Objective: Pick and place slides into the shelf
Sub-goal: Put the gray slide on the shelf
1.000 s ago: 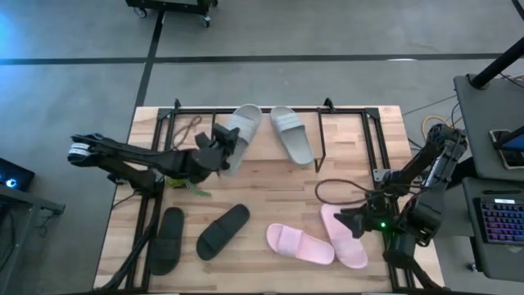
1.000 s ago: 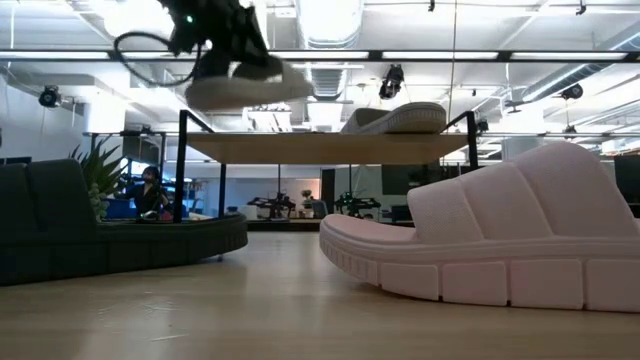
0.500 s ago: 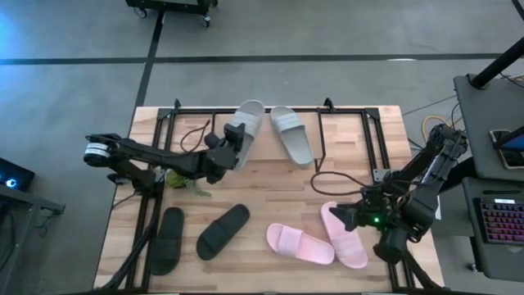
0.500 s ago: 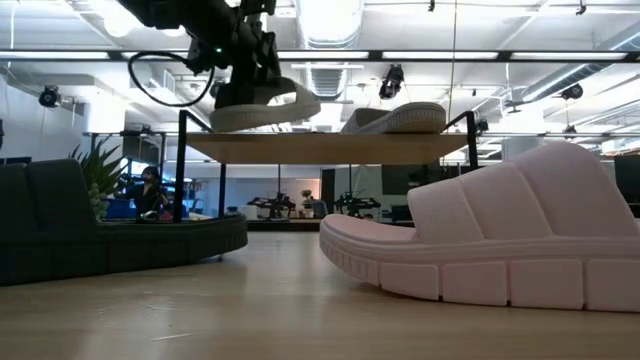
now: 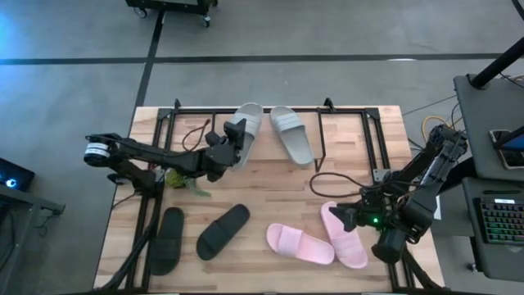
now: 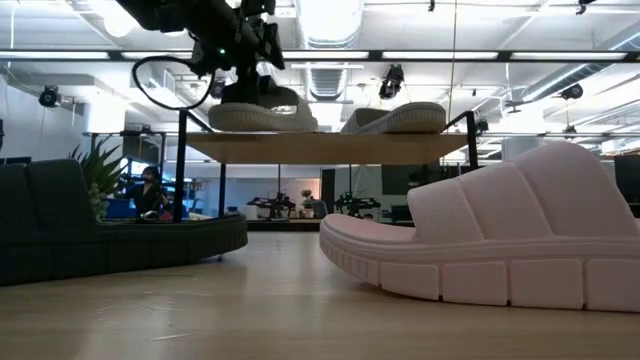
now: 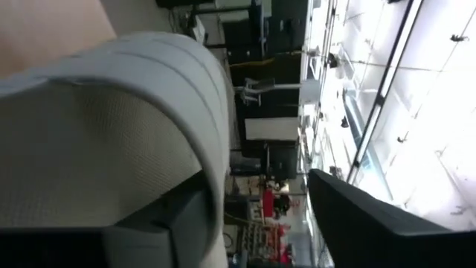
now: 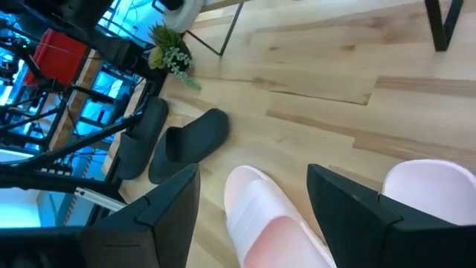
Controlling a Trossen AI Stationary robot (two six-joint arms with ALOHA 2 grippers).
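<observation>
while my left hand [image 5: 227,147] is letting go of the grey-green slide [image 5: 243,131] at upper centre of the high view, resting on the shelf [image 6: 330,147] beside its twin [image 5: 291,133], releasing askew could tip it off the board. my right hand [image 5: 350,219], open, hovers over the pink slides [image 5: 327,238] at lower right.

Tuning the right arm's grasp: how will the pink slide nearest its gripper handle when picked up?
Probably light: the pink slide looks like one thick moulded foam piece. Likely fairly stiff, since its wide strap stands arched unsupported. Its flat ridged sole should resist rolling or tipping. The right gripper hovers open over it.
</observation>
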